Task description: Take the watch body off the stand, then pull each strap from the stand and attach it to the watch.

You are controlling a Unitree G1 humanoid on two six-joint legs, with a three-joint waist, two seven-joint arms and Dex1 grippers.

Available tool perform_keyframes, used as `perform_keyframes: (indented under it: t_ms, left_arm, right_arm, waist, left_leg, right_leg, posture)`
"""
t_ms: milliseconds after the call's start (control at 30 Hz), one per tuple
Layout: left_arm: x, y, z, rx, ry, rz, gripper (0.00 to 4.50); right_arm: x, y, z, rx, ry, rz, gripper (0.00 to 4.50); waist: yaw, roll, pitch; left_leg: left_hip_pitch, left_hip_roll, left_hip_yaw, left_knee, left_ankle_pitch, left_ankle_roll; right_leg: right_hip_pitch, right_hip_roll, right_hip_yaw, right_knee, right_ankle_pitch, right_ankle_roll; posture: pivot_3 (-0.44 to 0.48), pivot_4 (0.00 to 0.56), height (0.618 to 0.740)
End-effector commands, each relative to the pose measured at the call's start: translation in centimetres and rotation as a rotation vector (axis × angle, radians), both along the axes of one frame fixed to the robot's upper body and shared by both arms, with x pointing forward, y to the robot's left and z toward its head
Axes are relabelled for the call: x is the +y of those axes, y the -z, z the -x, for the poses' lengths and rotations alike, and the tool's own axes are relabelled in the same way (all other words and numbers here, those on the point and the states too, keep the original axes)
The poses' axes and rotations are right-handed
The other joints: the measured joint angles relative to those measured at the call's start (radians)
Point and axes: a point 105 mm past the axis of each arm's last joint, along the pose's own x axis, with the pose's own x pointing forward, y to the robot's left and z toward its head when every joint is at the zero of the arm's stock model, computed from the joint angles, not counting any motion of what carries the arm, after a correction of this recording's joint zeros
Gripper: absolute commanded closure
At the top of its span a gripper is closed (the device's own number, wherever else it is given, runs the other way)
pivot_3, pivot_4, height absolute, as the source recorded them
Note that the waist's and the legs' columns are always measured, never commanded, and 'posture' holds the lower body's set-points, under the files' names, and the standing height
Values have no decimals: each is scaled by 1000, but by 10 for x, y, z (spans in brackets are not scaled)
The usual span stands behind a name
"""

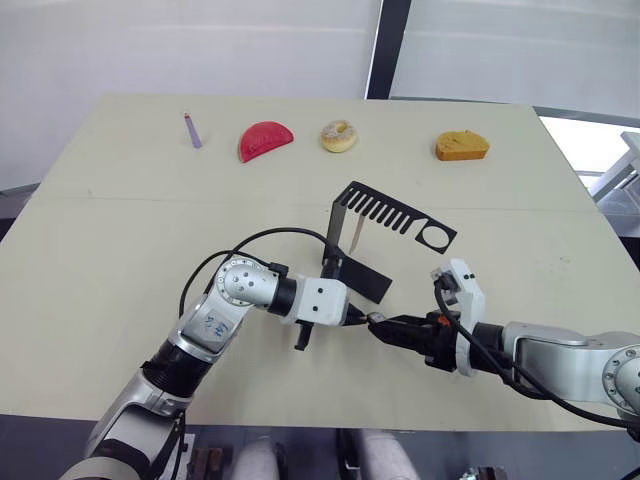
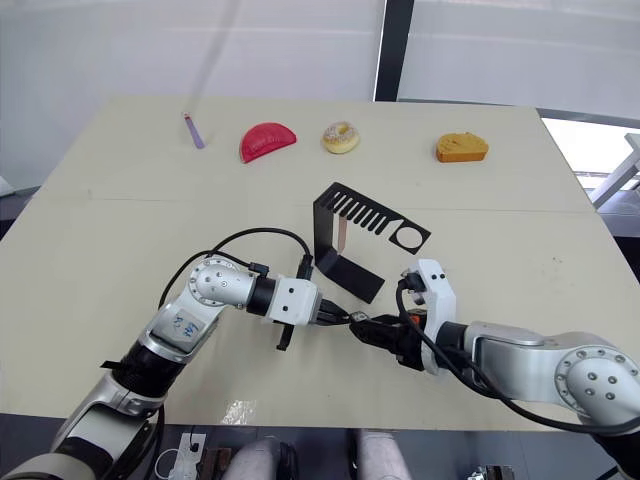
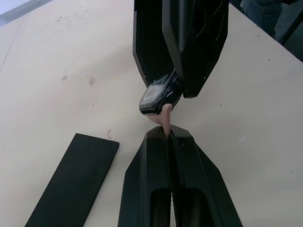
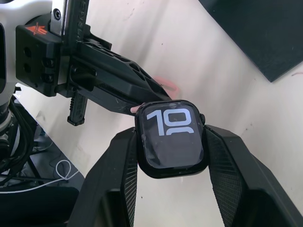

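Looking down from my head, I see my two grippers meet tip to tip over the pale table (image 1: pixel 110 230), just in front of the stand (image 1: pixel 375 225). My left gripper (image 1: pixel 352 316) and right gripper (image 1: pixel 378 323) nearly touch there. One pink strap (image 1: pixel 354 236) hangs from the stand's slotted top arm. Along the far edge lie a small purple stick (image 1: pixel 192 131), a red half-round piece (image 1: pixel 265 139), a doughnut (image 1: pixel 338 135) and an orange piece (image 1: pixel 461 146).

From my left wrist, my fingers (image 3: pixel 156 156) are pressed together on the second pink strap (image 3: pixel 164 118), whose end touches the watch body (image 3: pixel 158 97) held opposite.

From my right wrist, my fingers (image 4: pixel 120 170) clamp the watch body (image 4: pixel 173 138) by its sides, screen facing the camera with light digits, and the left gripper's tip (image 4: pixel 142 97) touches its far edge.
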Motion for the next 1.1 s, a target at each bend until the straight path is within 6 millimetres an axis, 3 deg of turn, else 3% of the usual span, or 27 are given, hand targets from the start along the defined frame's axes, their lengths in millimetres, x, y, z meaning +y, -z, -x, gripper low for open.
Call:
perform_keyframes:
  t_ms: [33, 1100]
  left_arm:
    - [-15, -16, 14, -42, 80, 64, 4500]
    - [-19, -17, 9, -44, 68, 71, 4500]
  right_arm:
    - [20, -10, 21, -8, -126, -72, 2901]
    - [22, -9, 20, -4, -125, -78, 2901]
  waist:
    - [0, 0, 0]
    - [0, 0, 0]
  left_leg:
    - [0, 0, 0, 0, 0, 0]
    - [0, 0, 0, 0, 0, 0]
  right_leg:
    - [0, 0, 0, 0, 0, 0]
    - [0, 0, 0, 0, 0, 0]
  posture:
    - [0, 150, 737]
    - [0, 150, 737]
